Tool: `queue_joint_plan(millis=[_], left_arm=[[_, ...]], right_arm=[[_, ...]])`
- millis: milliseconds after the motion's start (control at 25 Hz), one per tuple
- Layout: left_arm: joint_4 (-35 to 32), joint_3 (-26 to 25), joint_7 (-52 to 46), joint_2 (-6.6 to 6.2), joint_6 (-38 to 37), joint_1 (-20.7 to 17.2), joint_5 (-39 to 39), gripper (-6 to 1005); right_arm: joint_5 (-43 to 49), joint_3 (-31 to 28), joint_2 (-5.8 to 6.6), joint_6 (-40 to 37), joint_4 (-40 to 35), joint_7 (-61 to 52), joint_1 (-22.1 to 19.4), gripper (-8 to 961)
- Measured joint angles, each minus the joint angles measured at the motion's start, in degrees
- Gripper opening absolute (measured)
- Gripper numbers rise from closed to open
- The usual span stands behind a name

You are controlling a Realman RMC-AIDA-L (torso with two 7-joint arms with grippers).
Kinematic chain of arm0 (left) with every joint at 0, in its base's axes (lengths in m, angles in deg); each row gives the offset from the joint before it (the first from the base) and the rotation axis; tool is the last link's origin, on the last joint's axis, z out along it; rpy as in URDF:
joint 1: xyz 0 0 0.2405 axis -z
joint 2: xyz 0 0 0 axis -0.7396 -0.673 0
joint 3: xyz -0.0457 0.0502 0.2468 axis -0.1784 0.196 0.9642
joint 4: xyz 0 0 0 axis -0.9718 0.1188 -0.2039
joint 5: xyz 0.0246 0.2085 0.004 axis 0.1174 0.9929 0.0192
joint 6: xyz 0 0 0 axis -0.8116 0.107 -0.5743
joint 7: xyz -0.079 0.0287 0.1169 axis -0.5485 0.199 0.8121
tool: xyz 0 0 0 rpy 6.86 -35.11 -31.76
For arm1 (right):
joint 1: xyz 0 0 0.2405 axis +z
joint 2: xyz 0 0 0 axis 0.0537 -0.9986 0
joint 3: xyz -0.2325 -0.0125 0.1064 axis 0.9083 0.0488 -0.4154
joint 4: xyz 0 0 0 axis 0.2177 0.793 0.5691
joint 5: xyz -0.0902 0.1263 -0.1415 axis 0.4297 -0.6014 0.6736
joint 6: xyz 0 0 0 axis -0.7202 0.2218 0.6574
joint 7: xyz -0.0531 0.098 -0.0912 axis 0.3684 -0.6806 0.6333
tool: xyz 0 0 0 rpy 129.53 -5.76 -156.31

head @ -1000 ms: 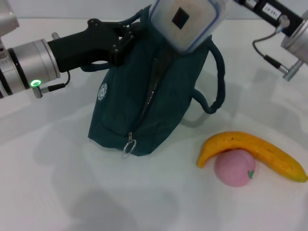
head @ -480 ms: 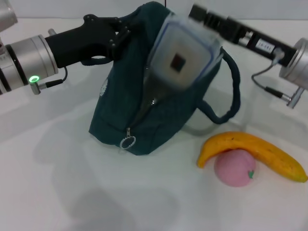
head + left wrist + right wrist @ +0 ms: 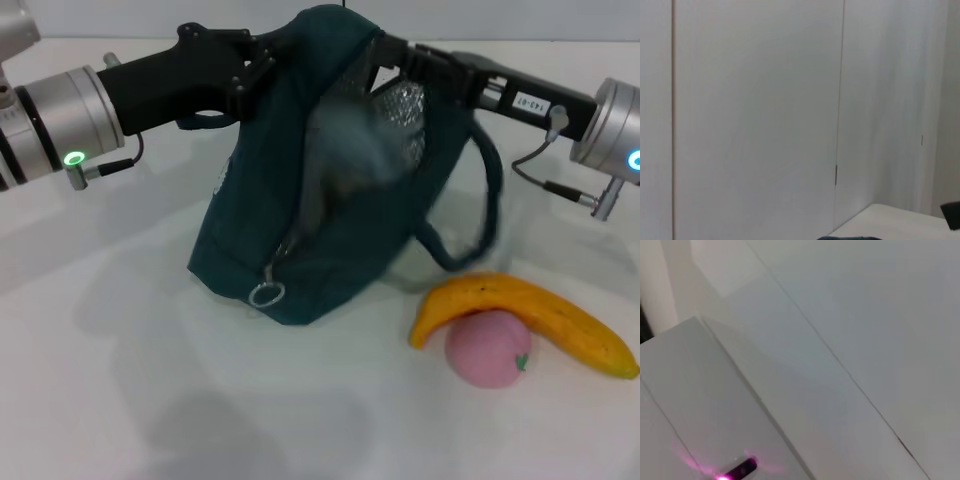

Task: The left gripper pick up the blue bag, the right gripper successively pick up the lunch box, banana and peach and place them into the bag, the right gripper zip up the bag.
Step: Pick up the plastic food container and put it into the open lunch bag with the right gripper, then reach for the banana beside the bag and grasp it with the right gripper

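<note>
Head view shows the left claw point(image 3: 262, 68) gripping the bag point(image 3: 330, 260), the box point(image 3: 350, 150) going in, right claw unclear, banana point(image 3: 520, 315) and peach point(image 3: 487, 347) waiting.

Standing at centre on the table point(image 3: 120, 400): the blue bag point(image 3: 330, 250). Reaching to its top edge from the left, the left gripper point(image 3: 258, 70); from the right, the right gripper point(image 3: 385, 55). Sitting blurred inside the mouth: the lunch box point(image 3: 350, 150). Lying right of the bag: the banana point(image 3: 530, 310), touching the peach point(image 3: 487, 348) in front.
</note>
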Motion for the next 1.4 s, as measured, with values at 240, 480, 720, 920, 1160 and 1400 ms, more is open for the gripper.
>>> queue_joint_plan(millis=[240, 480, 720, 920, 1160, 1400], left_arm=[[0.08, 0.0, 0.24, -0.06, -0.08, -0.5, -0.1, 41], [-0.17, 0.01, 0.71, -0.18, -0.33, -2.73, -0.13, 42], [0.05, 0.0, 0.36, -0.57, -0.35, -3.6, -0.26, 42], [0.11, 0.0, 0.52, -0.24, 0.0, -2.7, -0.25, 42], [-0.24, 0.0, 0.12, -0.13, 0.0, -2.21, -0.46, 42], [0.0, -0.04, -0.01, -0.24, -0.13, -1.02, -2.32, 42]], right_arm=[[2.28, -0.78, 2.04, -0.73, -7.72, 1.41, -3.61, 276], [22.25, -4.29, 8.17, 2.16, -31.02, -10.75, -14.4, 511], [61.98, -19.84, 1.45, -1.81, -55.45, -33.34, -21.21, 694], [73.4, -21.72, 0.35, -11.86, -60.55, -41.28, -19.02, 781], [81.87, -22.07, 0.68, -17.04, -61.97, -45.09, -16.48, 780], [91.33, -20.45, -0.83, -22.39, -64.56, -46.85, -14.08, 779]])
